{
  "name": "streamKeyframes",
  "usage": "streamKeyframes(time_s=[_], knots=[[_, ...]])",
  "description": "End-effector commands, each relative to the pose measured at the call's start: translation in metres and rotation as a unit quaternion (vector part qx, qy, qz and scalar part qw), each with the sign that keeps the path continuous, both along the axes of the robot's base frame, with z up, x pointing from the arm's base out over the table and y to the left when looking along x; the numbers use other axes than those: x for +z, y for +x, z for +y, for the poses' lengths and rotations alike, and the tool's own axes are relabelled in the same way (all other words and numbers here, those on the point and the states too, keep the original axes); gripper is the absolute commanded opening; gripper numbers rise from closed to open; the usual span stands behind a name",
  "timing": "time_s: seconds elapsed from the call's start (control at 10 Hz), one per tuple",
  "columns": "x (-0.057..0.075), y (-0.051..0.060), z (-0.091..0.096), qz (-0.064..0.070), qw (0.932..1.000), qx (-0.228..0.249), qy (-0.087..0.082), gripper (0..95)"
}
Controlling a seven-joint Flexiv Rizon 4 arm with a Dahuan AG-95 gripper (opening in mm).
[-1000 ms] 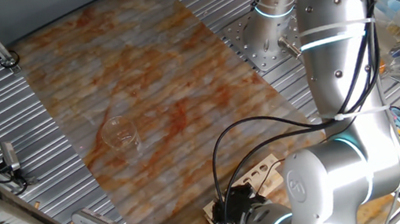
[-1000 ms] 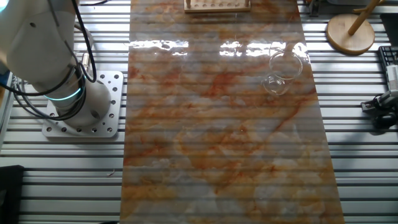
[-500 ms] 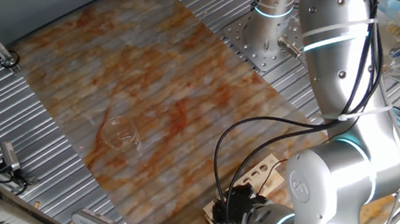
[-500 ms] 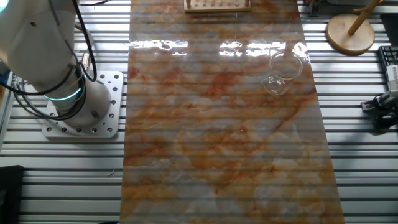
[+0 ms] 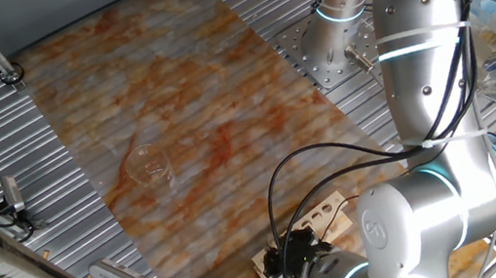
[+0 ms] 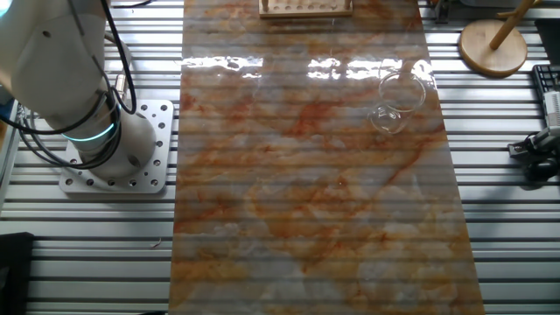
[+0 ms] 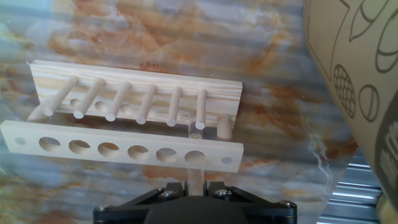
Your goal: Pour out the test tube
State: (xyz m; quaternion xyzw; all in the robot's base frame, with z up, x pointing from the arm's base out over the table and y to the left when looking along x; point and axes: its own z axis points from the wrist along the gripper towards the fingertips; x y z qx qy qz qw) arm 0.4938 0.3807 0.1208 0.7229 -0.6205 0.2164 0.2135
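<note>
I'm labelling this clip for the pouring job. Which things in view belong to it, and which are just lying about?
Job:
- test tube
- claw
- wooden rack holding the tube
- glass beaker, likely the pour target

Lying about:
- round wooden stand

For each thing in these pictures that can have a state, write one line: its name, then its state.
Slim clear glass test tube: upright in the wooden rack's end hole, contents not discernible.
Pale wooden rack with a row of holes: standing on the marbled mat, other holes empty.
Wide clear glass beaker: upright, apart from the rack.
Tool: directly over the tube; grip not discernible.
</note>
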Motion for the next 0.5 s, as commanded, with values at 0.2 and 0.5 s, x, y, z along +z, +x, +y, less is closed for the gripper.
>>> streamKeyframes(time_s=[0.2,0.5], knots=[[-0.0015,0.0001,0.0005,0.000,1.0000,0.002,-0.001,0.0],[-0.0017,0.0002,0.0000,-0.002,1.0000,0.007,-0.002,0.0]])
